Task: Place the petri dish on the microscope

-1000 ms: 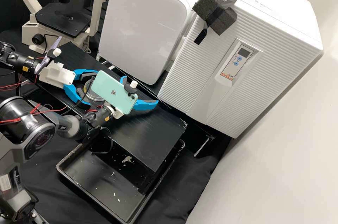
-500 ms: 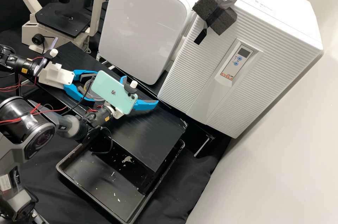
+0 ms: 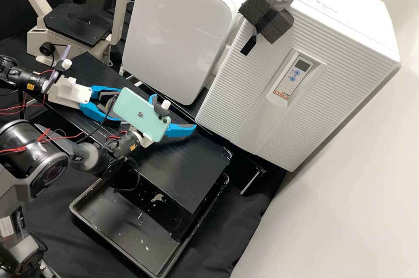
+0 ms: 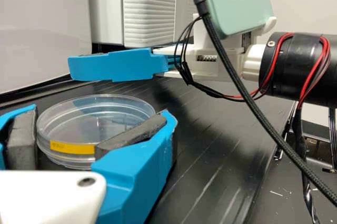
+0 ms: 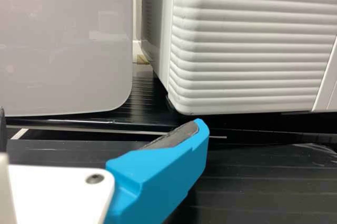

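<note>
Gripping looks like the step in hand: left gripper (image 4: 101, 113) is closed on the petri dish (image 4: 95, 118), pads (image 4: 23, 139) against opposite sides. How firm the hold is, can't tell. Dish sits low at the black bench (image 4: 210, 155), roughly level, yellow label (image 4: 71, 147) on its side. Whether its base is touching or just clear of the surface, can't tell either.

Right gripper (image 3: 173, 112) is open with nothing between its fingers, near the dish; a mint phone (image 3: 139, 116) is mounted on that arm. Probably no job for it here.

Microscope (image 3: 122, 7) stands well apart, at the far end of the bench, black stage (image 3: 70, 29) with no dish on it. Placing not done, so task is early to midway, I'd judge.

Next move: confirm the pinch, lift straight up keeping the dish flat, swing away from the right arm and its hanging cable (image 4: 234, 68), then bring it over the stage. Needs height for the stage edge and care around the microscope frame. Main risks: lid sliding off if squeezed unevenly, smooth plastic slipping, or cable snag.
</note>
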Controlling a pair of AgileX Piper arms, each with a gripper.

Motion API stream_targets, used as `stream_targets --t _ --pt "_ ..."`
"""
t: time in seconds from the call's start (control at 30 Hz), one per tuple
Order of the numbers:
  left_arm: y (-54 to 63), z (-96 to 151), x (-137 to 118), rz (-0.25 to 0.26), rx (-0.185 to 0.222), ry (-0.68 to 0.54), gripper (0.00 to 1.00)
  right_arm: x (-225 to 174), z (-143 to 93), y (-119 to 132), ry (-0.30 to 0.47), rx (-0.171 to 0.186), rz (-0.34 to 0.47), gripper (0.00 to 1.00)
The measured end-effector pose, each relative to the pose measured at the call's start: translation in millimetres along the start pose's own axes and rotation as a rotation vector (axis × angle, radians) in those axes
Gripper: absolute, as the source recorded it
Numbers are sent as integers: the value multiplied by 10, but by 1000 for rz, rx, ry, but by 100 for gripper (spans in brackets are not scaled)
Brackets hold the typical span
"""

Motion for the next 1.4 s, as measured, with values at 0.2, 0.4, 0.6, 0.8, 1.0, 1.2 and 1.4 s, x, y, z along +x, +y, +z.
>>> stream_targets --t 0.2,0.4,0.6,0.8,1.0,1.2,1.4 --pt "-15 -14 -20 3 -8 4 0 0 0 0 0 0 0 100" --pt "31 -89 -227 22 12 43 0 0 0 0 0 0 0 100" --pt "225 -280 -654 76 13 153 0 0 0 0 0 0 0 100" --pt "531 -395 -1151 242 -20 232 0 0 0 0 0 0 0 100" --pt "711 -566 -1458 373 -11 291 0 0 0 0 0 0 0 100" --pt "633 -875 -1618 371 -47 403 0 0 0 0 0 0 0 100" --pt "514 -1134 -1663 337 -91 485 0 0 0 0 0 0 0 100"
